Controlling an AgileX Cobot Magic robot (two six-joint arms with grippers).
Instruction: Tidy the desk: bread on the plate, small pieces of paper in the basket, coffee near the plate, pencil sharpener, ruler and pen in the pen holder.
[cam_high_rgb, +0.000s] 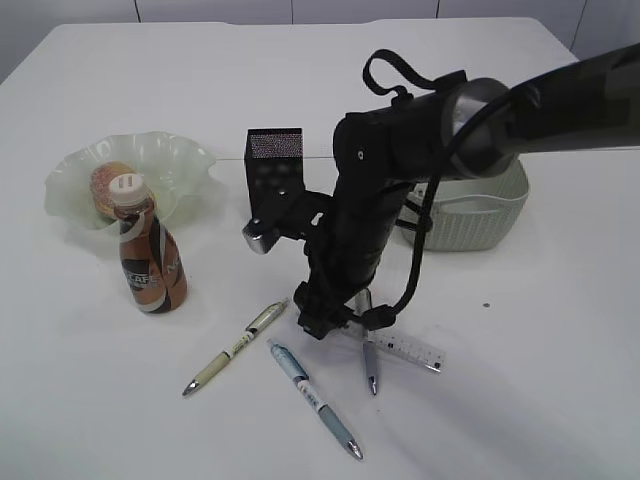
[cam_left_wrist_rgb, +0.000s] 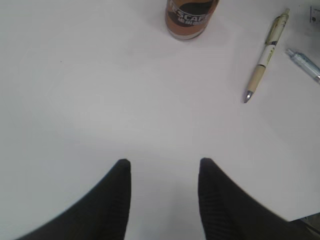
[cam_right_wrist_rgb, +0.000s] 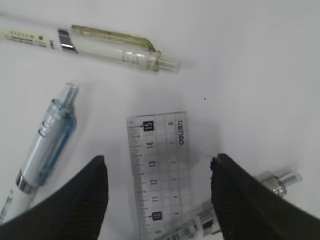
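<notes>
My right gripper (cam_high_rgb: 318, 322) (cam_right_wrist_rgb: 160, 159) is open and hangs low over the transparent ruler (cam_right_wrist_rgb: 160, 165) (cam_high_rgb: 412, 351), one finger on each side of it. A grey pen (cam_high_rgb: 369, 366) (cam_right_wrist_rgb: 272, 181) lies under the ruler. A beige pen (cam_high_rgb: 236, 347) (cam_right_wrist_rgb: 115, 47) (cam_left_wrist_rgb: 265, 52) and a blue pen (cam_high_rgb: 312, 397) (cam_right_wrist_rgb: 47, 145) (cam_left_wrist_rgb: 306, 66) lie to its left. The black pen holder (cam_high_rgb: 274, 165) stands behind. Bread (cam_high_rgb: 108, 180) lies on the pale green plate (cam_high_rgb: 185, 165), with the coffee bottle (cam_high_rgb: 150, 255) (cam_left_wrist_rgb: 190, 17) in front of it. My left gripper (cam_left_wrist_rgb: 165, 162) is open over bare table. I see no pencil sharpener.
A pale green basket (cam_high_rgb: 480, 215) stands at the right behind my right arm. A small dark speck (cam_high_rgb: 485, 305) lies on the white table (cam_high_rgb: 540, 400) right of the ruler.
</notes>
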